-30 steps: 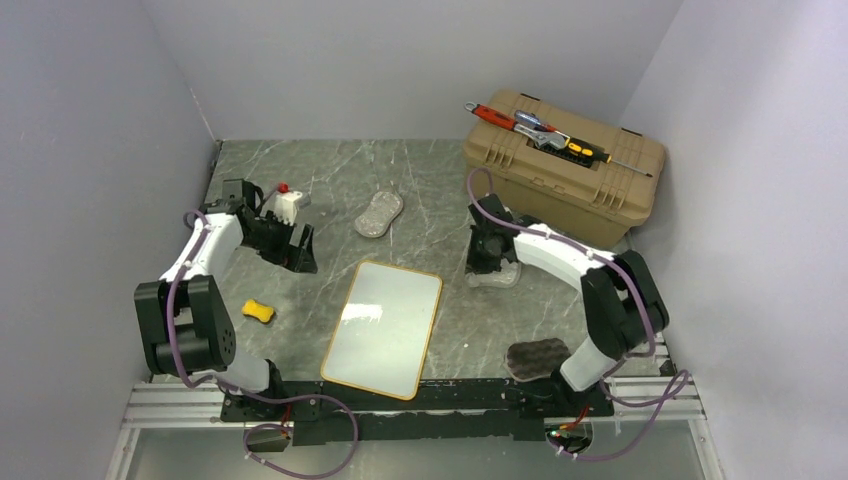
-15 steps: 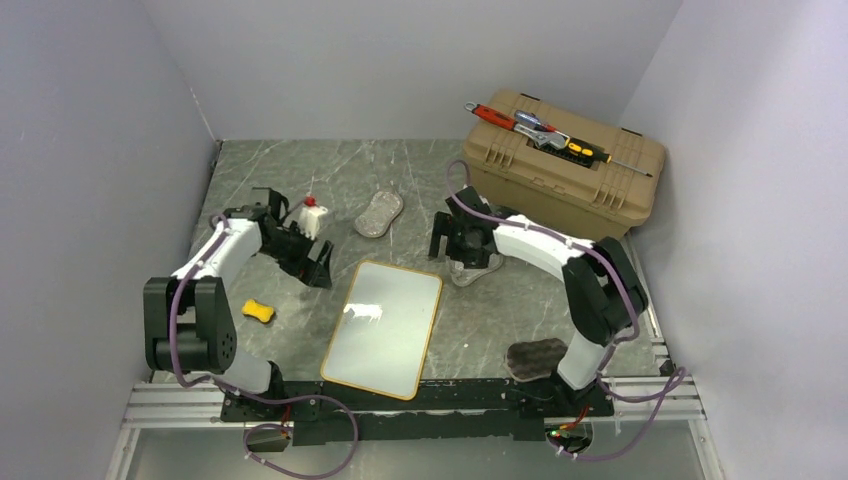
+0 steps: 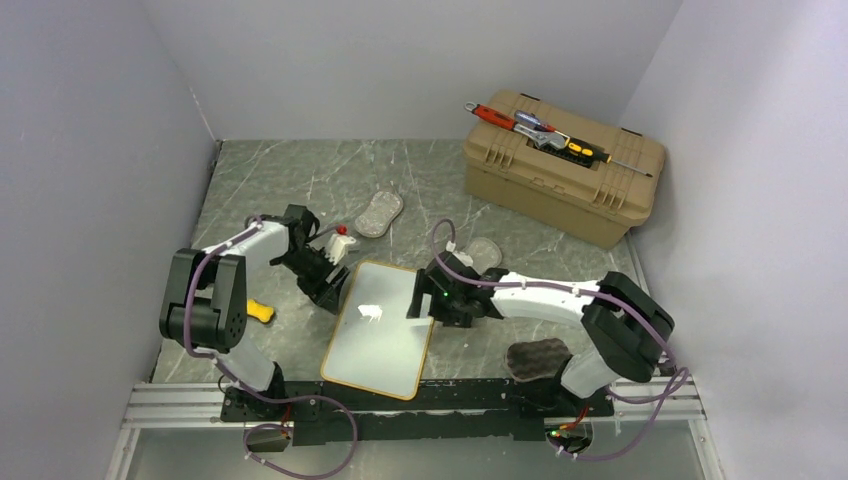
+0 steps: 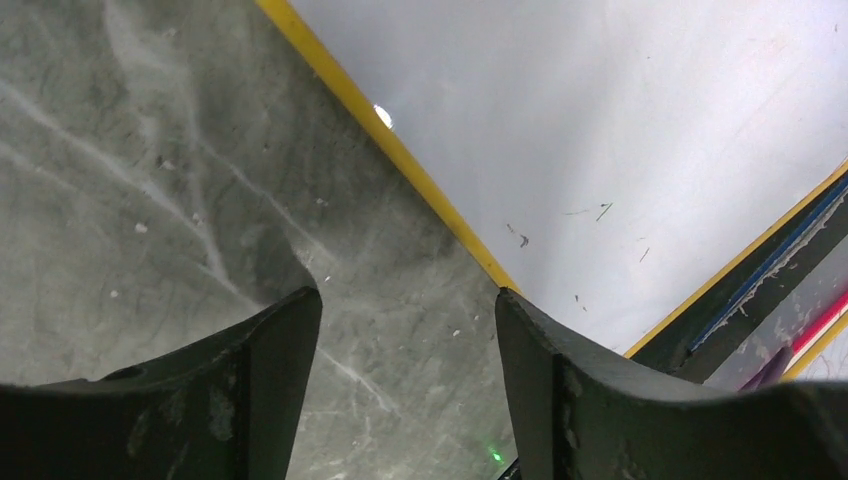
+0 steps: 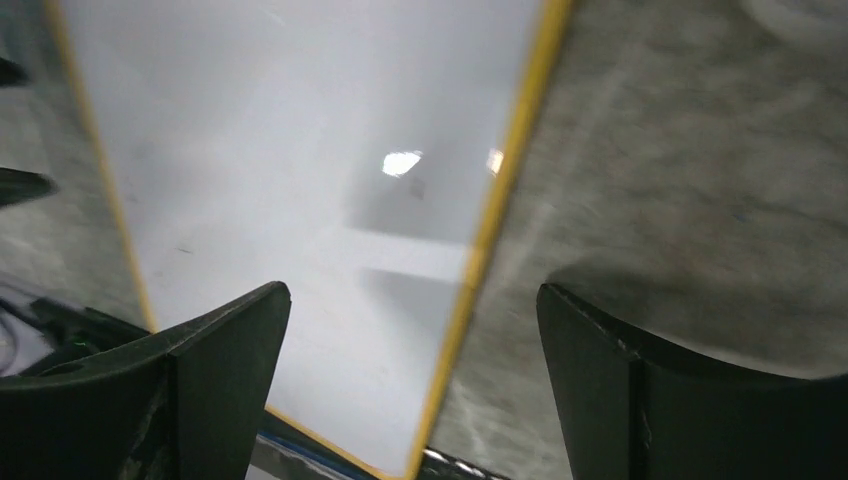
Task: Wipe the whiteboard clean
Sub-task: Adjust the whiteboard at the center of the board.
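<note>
The whiteboard (image 3: 380, 330) lies flat at the table's near middle, glossy white with a yellow frame. In the left wrist view the whiteboard (image 4: 600, 130) carries only a few tiny dark specks. My left gripper (image 3: 328, 282) hovers at the board's far-left edge. It is open, with bare table between its jaws (image 4: 405, 300) and its right finger over the yellow frame. My right gripper (image 3: 425, 298) is open at the board's right edge. Its jaws (image 5: 415, 295) straddle the frame, one finger over the whiteboard (image 5: 280, 150) and the other over the table.
A pale pad (image 3: 483, 252) lies just behind the right arm and a grey pad (image 3: 378, 213) lies farther back. A yellow sponge (image 3: 260, 312) sits left of the board, a dark sponge (image 3: 537, 357) near the right base. The tan toolbox (image 3: 560, 170) with tools stands back right.
Both arms swung inward to the board's edges. The right gripper opened and left the pale pad on the table. The left jaws have narrowed a little.
</note>
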